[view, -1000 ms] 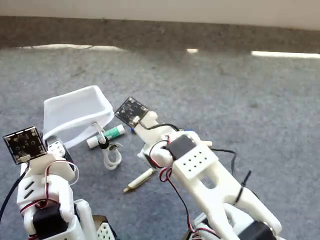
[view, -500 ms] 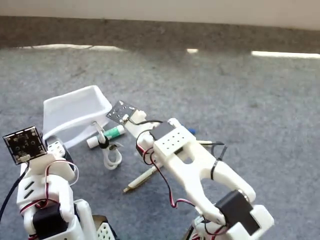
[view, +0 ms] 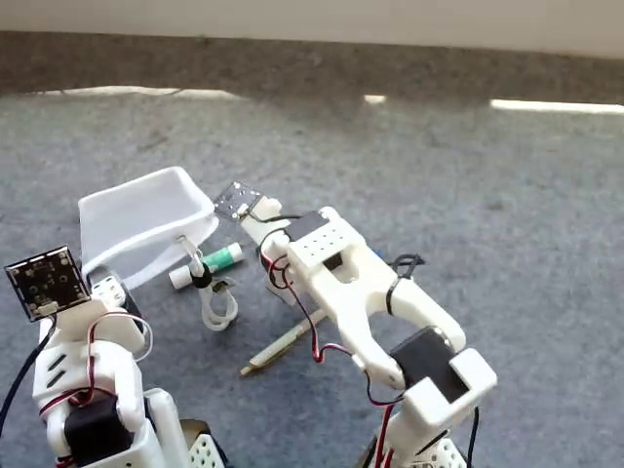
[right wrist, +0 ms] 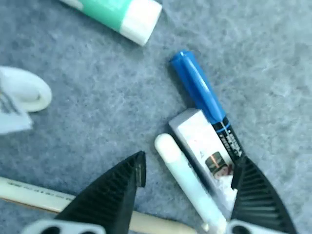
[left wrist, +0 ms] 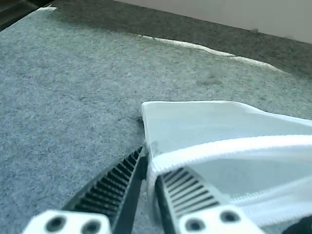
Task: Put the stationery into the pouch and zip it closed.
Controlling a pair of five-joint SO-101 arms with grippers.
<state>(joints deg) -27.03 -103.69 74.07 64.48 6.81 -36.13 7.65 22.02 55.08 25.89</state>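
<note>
The white mesh pouch (view: pixel 146 222) lies open at the left, and my left gripper (left wrist: pixel 150 168) is shut on its zipper rim (left wrist: pixel 219 148). My right gripper (right wrist: pixel 191 163) hangs open just above the carpet. Between its fingers lie a white stick (right wrist: pixel 187 183), a white eraser (right wrist: pixel 202 146) and a blue pen (right wrist: pixel 202 95). A green-and-white glue stick (view: pixel 208 263) lies by the pouch mouth, also seen from the right wrist (right wrist: pixel 122 12). A cream pencil (view: pixel 283 346) lies nearer the front. In the high view the right arm (view: pixel 331 263) covers the eraser and most of the pen.
A white looped cable (view: pixel 216 307) lies between the glue stick and the pencil. Grey carpet (view: pixel 487 214) stretches open to the right and back, ending at a wall strip along the far edge.
The right arm has folded forward and lowered, its wrist shifting left toward the pouch. The pouch edge has slid slightly left. The left arm has kept still.
</note>
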